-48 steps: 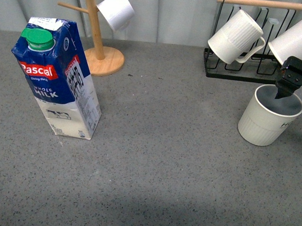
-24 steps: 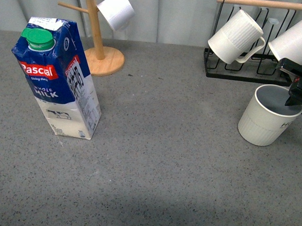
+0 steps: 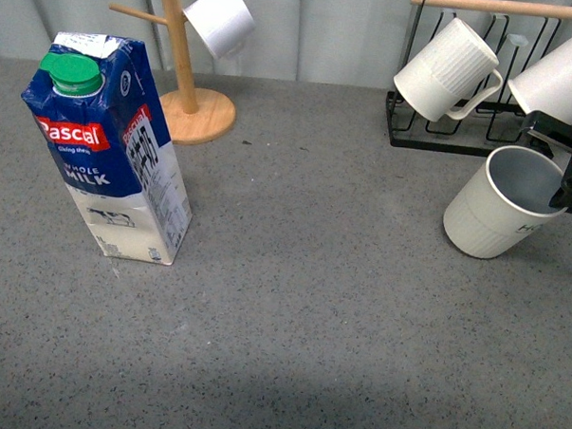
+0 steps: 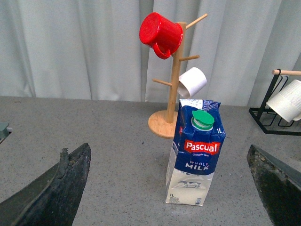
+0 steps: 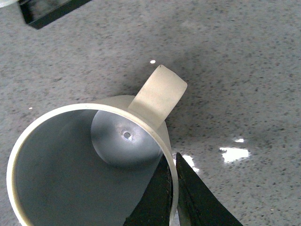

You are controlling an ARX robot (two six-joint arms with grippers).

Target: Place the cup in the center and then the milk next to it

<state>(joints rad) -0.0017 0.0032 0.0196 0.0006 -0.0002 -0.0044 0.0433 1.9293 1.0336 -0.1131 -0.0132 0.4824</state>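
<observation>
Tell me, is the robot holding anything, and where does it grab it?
Yes: the right tool pinches the cup by its rim, one finger inside and one outside, near the handle.

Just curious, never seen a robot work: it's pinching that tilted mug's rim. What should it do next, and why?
Probably lift the cup clear and carry it left toward the table's middle: the right gripper pinches its rim, it is tipped, and it sits far right beside the rack.

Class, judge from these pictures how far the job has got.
Done: nothing placed yet. In hand: the right gripper pinches the rim of the tilted cup, far right. To do: cup to the centre, then the milk, standing at the left, beside it.
</observation>
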